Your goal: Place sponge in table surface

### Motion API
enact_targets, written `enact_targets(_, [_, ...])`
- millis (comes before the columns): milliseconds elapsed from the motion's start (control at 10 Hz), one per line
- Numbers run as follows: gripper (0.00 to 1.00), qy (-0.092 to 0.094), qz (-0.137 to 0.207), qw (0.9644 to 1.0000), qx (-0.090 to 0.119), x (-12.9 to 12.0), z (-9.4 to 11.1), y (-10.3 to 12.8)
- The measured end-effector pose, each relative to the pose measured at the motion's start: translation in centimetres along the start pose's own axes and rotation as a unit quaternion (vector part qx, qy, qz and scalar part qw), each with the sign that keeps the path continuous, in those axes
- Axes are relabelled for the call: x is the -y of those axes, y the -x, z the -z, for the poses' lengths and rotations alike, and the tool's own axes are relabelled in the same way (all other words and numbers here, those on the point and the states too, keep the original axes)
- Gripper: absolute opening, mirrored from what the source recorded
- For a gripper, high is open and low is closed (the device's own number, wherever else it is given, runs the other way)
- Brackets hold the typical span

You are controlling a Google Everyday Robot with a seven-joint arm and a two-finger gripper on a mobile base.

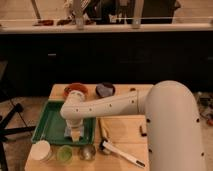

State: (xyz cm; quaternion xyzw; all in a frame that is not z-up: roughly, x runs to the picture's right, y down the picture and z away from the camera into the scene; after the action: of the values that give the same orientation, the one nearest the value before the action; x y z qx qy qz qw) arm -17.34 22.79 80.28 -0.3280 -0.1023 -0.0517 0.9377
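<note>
1. Sponge (62, 129) position: the grey-blue pad lies flat inside the green tray (42, 125), in the half of the tray toward 3 o'clock. It is not on the bare wood of the bench (122, 131).
2. The tray sits on the bench toward its 8 o'clock corner. A white cup (41, 150) and a green cup (64, 153) stand just beyond its near rim, at 6 o'clock.
3. The gripper (75, 134) hangs from the white arm (105, 105), which reaches in from 3 o'clock. It points down into the tray at the sponge's 4 o'clock edge.
4. I cannot tell whether the gripper is touching the pad or just above it. I also cannot tell whether it is grasping the pad or released.
5. Done so far, as I judge it: only the reach to the sponge. The pad shows no sign of being off the tray floor.
6. Left to do: get a sure hold, lift the pad over the tray rim, carry it toward 3 o'clock, set it on the wood and let go.
7. A likely landing spot is the bare planks just beside the tray at 3 o'clock. That spot lies at 12 o'clock from the white-handled tool (122, 153).
</note>
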Motion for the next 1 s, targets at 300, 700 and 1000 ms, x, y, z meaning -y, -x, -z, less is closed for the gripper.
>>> enact_targets(300, [0.73,0.011,0.0,0.9999,-0.003,0.0,-0.9,-0.2])
enact_targets(700, [0.34,0.013,0.001,0.9999,-0.004,0.1,-1.2,-0.6])
enact_targets(1000, [0.06,0.005,-0.006,1.0,-0.005,0.4,-0.8,-1.4])
